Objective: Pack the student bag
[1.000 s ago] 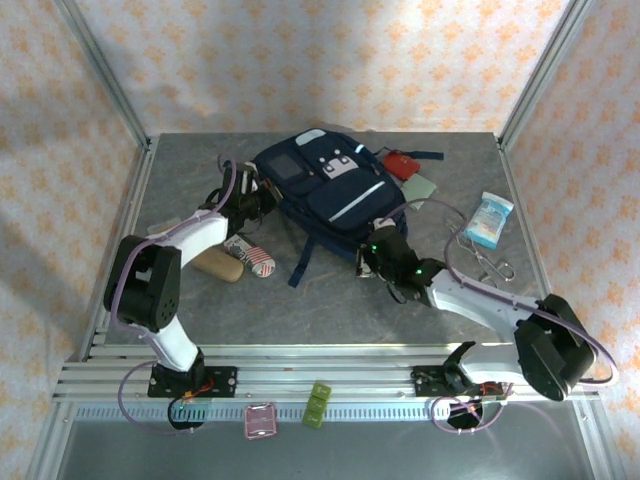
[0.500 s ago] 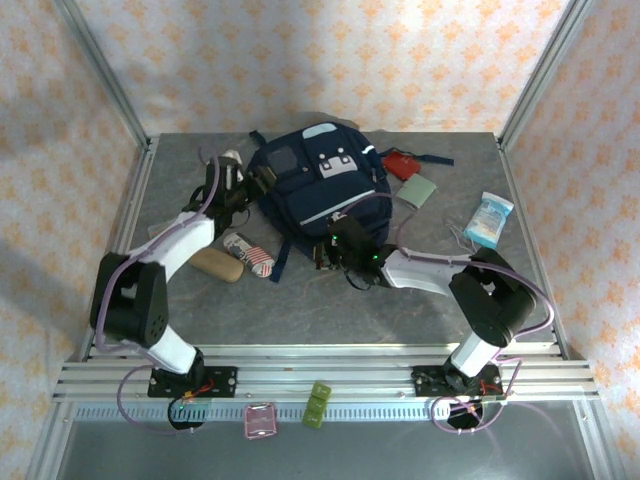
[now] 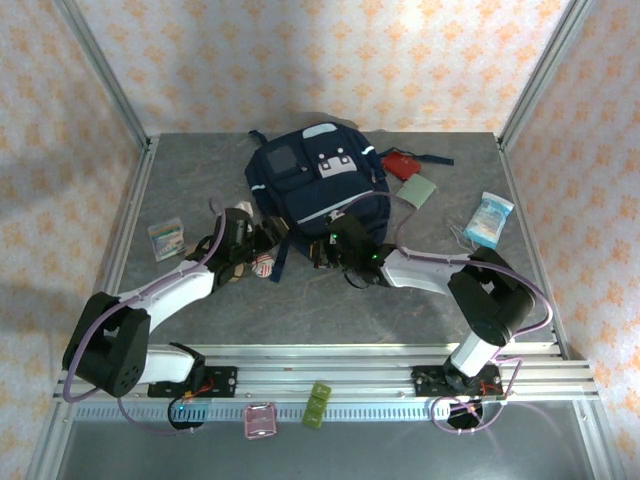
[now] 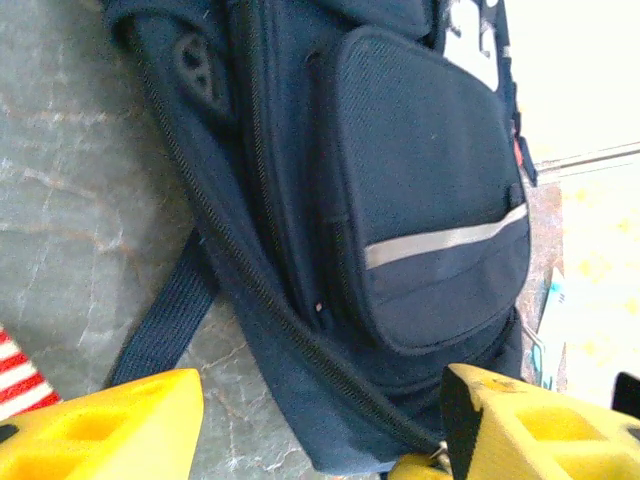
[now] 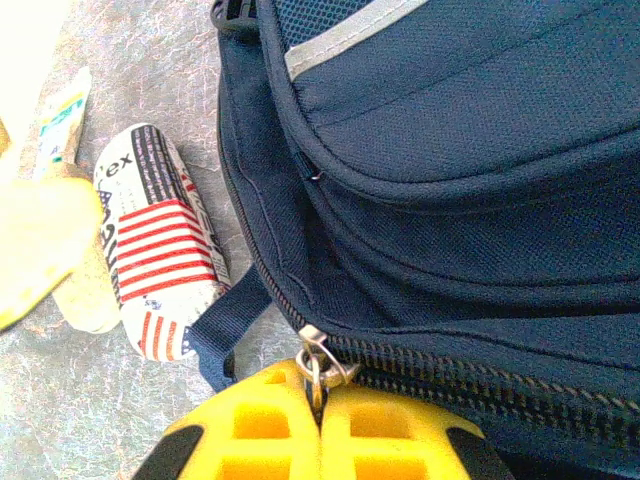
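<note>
The student bag (image 3: 315, 185), a navy backpack with a thin white stripe, lies at the back middle of the table. My right gripper (image 3: 326, 251) is at its near edge, shut on the metal zipper pull (image 5: 322, 358); its fingertips (image 5: 270, 420) pinch the pull's ring beside the zipper. My left gripper (image 3: 265, 247) is open at the bag's near-left corner. Its two yellow fingers (image 4: 100, 425) straddle the corner of the bag (image 4: 400, 200) without touching it. A stars-and-stripes pouch (image 5: 160, 260) lies on the table just left of the bag's strap.
A small card pack (image 3: 166, 238) lies at the left. A red item (image 3: 403, 163) and a green pad (image 3: 417, 189) sit right of the bag. A blue-white packet (image 3: 489, 220) lies further right. Pink (image 3: 260, 420) and green (image 3: 318, 405) pieces rest on the front rail.
My left gripper has opened and swung from the bag's far-left side down to its near-left corner. The bag shifted left and back, with the right gripper shut on the pull throughout.
</note>
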Robot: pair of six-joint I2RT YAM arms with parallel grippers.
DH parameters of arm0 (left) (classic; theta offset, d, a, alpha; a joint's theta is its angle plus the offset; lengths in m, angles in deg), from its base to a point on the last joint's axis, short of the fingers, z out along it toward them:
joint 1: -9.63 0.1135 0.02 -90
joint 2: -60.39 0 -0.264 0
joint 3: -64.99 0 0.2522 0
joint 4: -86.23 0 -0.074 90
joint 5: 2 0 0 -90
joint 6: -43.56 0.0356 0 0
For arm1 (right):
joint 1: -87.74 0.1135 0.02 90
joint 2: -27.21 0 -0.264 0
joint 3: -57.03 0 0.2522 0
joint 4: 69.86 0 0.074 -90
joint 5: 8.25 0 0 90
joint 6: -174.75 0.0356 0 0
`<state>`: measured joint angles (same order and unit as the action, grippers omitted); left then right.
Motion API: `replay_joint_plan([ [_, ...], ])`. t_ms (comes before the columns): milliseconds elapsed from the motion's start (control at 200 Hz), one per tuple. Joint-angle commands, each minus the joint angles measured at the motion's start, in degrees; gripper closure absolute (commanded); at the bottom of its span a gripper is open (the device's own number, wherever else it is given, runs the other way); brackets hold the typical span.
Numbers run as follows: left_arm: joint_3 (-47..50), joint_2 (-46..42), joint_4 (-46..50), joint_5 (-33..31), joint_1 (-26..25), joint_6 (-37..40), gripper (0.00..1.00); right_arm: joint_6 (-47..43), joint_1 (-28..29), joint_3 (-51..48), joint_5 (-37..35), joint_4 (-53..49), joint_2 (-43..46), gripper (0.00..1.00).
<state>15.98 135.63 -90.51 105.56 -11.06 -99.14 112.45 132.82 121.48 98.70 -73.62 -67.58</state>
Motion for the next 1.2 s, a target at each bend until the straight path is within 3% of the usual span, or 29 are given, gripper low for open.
replay_joint_plan([
  [0,0.73,0.07,-7.09,-2.23,-1.98,-3.68,0.35,0.09,0.27,0.28,0.70,4.46,1.30,1.00],
  [225,-2.27,7.35,-10.06,-1.53,-5.48,-5.32,0.35,0.41,0.25,0.38,1.33,4.33,1.13,1.00],
  [400,-6.68,13.15,-3.93,-2.88,-6.98,-7.43,0.35,0.25,0.36,0.37,1.32,3.51,1.36,1.00],
  [541,-8.46,16.36,-5.04,-4.64,-7.44,-7.79,0.37,-1.58,1.47,1.10,1.16,1.78,0.82,1.00],
  [596,-9.77,18.01,-4.76,-5.46,-7.48,-7.49,0.47,-2.29,2.22,1.71,1.11,0.57,0.42,1.00],
  [736,-12.35,21.35,-3.82,-5.59,-7.05,-6.11,1.00,-2.47,2.69,2.50,1.08,-2.61,0.79,1.00],
  [931,-11.98,20.90,-2.62,-5.48,-5.74,-4.07,1.00,-2.11,1.23,2.56,0.28,-10.32,4.48,1.00],
  [1191,-8.93,16.55,-0.98,-4.24,-2.69,-0.93,1.00,-5.72,-9.08,-5.06,-3.68,-18.44,12.57,1.00],
])
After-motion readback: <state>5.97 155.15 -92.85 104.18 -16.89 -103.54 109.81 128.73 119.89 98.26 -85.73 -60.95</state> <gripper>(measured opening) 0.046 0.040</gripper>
